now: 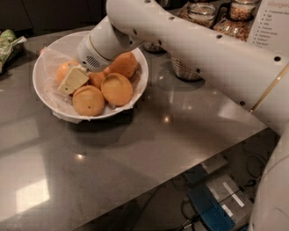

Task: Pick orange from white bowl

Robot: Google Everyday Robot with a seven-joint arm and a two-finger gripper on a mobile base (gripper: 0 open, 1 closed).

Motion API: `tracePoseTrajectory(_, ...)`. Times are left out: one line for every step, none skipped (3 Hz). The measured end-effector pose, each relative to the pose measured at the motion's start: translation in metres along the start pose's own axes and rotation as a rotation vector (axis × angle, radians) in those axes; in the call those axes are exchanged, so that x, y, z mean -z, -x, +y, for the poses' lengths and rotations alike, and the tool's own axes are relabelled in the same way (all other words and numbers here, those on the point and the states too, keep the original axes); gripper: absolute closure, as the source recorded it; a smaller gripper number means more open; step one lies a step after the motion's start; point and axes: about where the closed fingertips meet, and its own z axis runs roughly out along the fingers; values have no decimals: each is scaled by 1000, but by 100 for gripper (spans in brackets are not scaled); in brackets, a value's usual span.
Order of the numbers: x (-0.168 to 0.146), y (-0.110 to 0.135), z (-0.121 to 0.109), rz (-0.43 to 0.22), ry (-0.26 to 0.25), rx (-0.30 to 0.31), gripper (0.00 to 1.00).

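Packet [9, 43]: green, far left at the counter's edge, well apart from the bowl
Bowl [61, 47]: white, wide and shallow, sitting at the left of the counter, with crinkled wrap [63, 115] spilling over its near rim
Orange [62, 71]: here it is, in the bowl's left half, up against the wall, partly covered by the gripper
Gripper [73, 80]: down inside the bowl, its cream tip lying on the orange's right side and just above the front fruit (how far open it is, and whether it has hold of anything, I cannot tell from this angle)
Other oranges [117, 89]: packed round the gripper, one in front, one front right, one behind right, and a smaller one wedged in the middle
Arm [189, 49]: thick and white, sweeping in from the right edge and dipping over the bowl's back rim
Jars [201, 11]: glass, grouped at the back right, partly behind the arm
Card [275, 22]: printed, top right corner, text too small to read
Counter [135, 149]: grey and glossy, lamp glints on it
Blue box [212, 210]: down on the floor, bottom right, among cables
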Motion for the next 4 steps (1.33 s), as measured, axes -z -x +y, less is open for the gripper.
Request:
tracePoseTrajectory(-11,-7,-1,1,13,-26,30)
tracePoseTrajectory(-18,-13,-2,3,21,-45,30)
tracePoseTrajectory(-18,-13,-2,3,21,-45,47)
tracePoseTrajectory(-18,-13,-2,3,21,-45,73)
